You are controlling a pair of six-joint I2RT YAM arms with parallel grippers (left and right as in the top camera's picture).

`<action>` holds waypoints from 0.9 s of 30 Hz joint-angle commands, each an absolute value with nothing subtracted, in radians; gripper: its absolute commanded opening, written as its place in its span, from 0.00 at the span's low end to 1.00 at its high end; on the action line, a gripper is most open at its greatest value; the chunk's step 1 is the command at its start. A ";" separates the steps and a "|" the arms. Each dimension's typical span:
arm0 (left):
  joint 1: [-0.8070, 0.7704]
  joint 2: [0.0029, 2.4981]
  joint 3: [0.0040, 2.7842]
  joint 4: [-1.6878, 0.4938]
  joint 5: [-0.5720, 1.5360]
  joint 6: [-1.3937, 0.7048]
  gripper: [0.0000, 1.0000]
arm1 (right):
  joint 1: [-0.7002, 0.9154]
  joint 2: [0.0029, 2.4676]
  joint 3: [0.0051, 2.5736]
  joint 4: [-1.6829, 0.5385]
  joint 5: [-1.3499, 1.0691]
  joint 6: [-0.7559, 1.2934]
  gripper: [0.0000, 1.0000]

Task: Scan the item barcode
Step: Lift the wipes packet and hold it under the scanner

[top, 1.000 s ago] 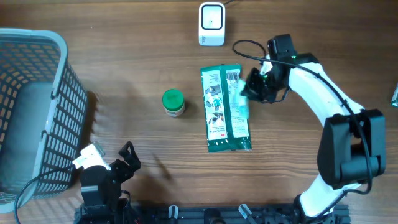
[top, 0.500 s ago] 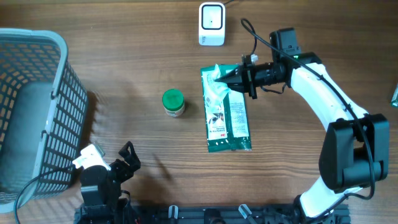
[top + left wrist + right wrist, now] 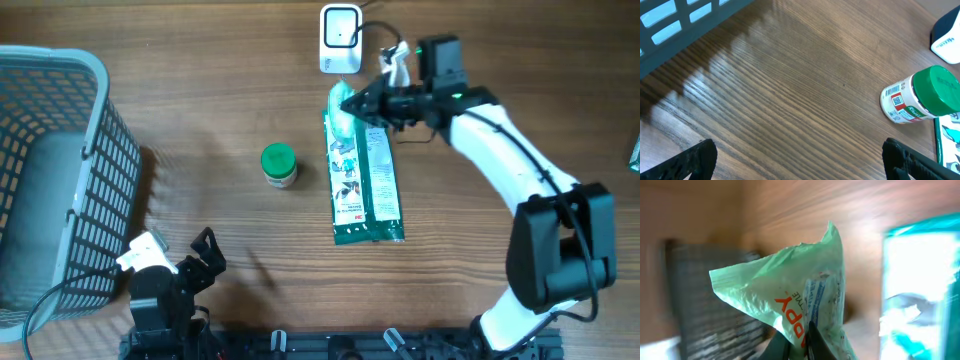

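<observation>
At the front, the left gripper (image 3: pixel 208 250) sits low, fingers wide apart. Farther back, the right arm stretches across; the right gripper (image 3: pixel 358 101) pinches the green packet (image 3: pixel 365 185) by its top end, lifted just beside the white scanner (image 3: pixel 340 38).

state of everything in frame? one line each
left gripper: open, empty.
right gripper: shut on the green pouch.
green pouch: pinched at one end, held up near the scanner.
teal pack: flat on the table.
bottle: upright, cap on.
basket: upright, contents unclear.
scanner: standing at the far edge.
</observation>
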State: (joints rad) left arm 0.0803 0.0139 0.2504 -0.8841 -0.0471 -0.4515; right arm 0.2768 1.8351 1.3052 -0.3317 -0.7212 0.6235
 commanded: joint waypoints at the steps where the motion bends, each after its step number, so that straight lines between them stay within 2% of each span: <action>1: 0.076 0.007 0.247 -0.884 -0.050 -0.457 1.00 | 0.377 1.808 1.354 -0.292 -0.186 0.489 0.05; 5: 0.076 0.007 0.247 -0.884 -0.050 -0.457 1.00 | 0.440 1.810 1.386 -0.107 0.176 0.441 0.05; 8: 0.076 0.007 0.247 -0.884 -0.050 -0.457 1.00 | 0.428 1.856 1.401 0.088 0.203 0.373 0.05; 10: 0.076 0.007 0.247 -0.884 -0.050 -0.457 1.00 | 0.427 1.943 1.485 0.129 0.202 0.308 0.05; 14: 0.076 0.007 0.247 -0.884 -0.050 -0.457 1.00 | 0.429 2.211 1.840 -0.001 0.205 0.234 0.05; 17: 0.076 0.007 0.247 -0.884 -0.050 -0.457 1.00 | 0.429 2.348 2.009 -0.081 0.255 0.207 0.05; 23: 0.076 0.007 0.247 -0.884 -0.050 -0.457 1.00 | 0.464 2.392 2.027 -0.108 0.317 0.107 0.05; 27: 0.076 0.007 0.247 -0.884 -0.050 -0.457 1.00 | 0.468 2.392 2.028 -0.145 0.294 0.160 0.05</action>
